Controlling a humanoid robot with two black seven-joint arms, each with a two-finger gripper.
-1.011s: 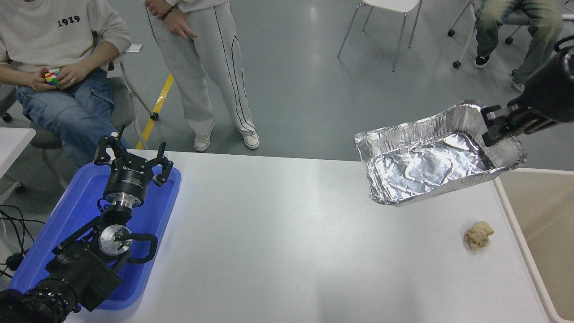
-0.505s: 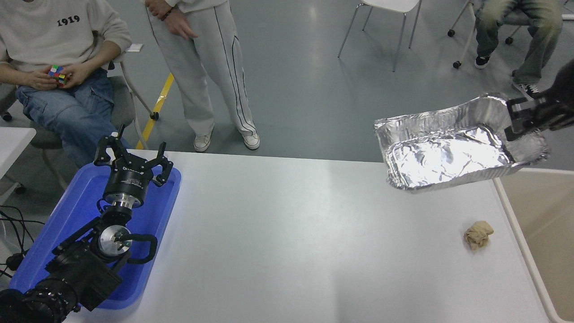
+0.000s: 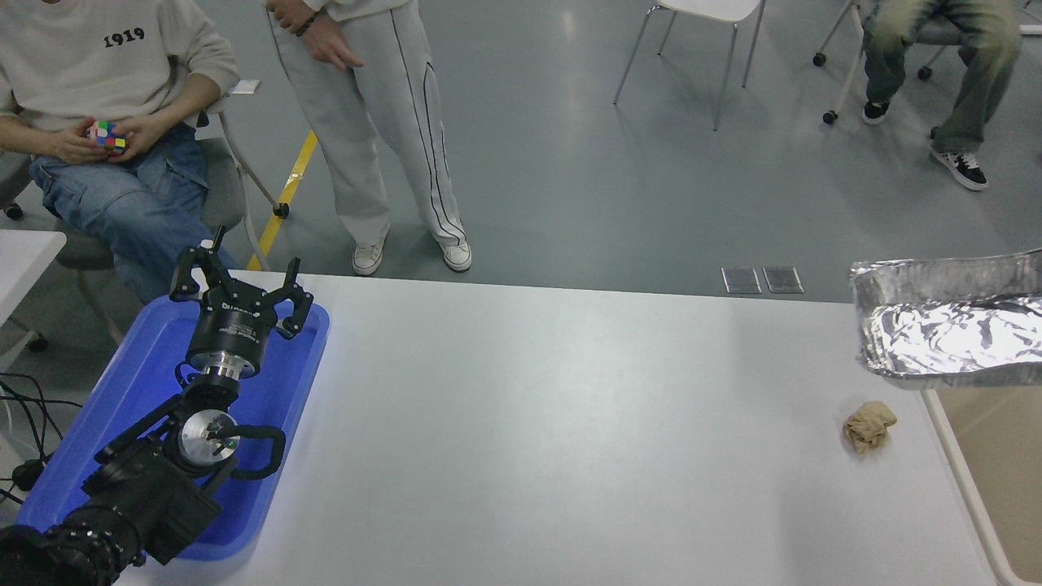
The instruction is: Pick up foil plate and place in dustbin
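The foil plate [image 3: 948, 330], shiny silver and crinkled, hangs at the right edge of the head view, over the table's right end and the near rim of the dustbin [image 3: 997, 464]. Its right part is cut off by the picture's edge. The right gripper and arm are out of view past the right edge. The dustbin is a beige bin with a cream rim beside the table's right end. My left gripper [image 3: 240, 281] is parked open over the blue tray at the lower left.
A small crumpled tan paper wad [image 3: 869, 426] lies on the white table [image 3: 553, 423] near the right end. A blue tray [image 3: 146, 382] sits at the left. People sit and stand at the far side, with chairs behind.
The foil plate has moved right and down, from above the table's far right corner to over the dustbin's rim. The right gripper has left the picture. The left arm has not moved.
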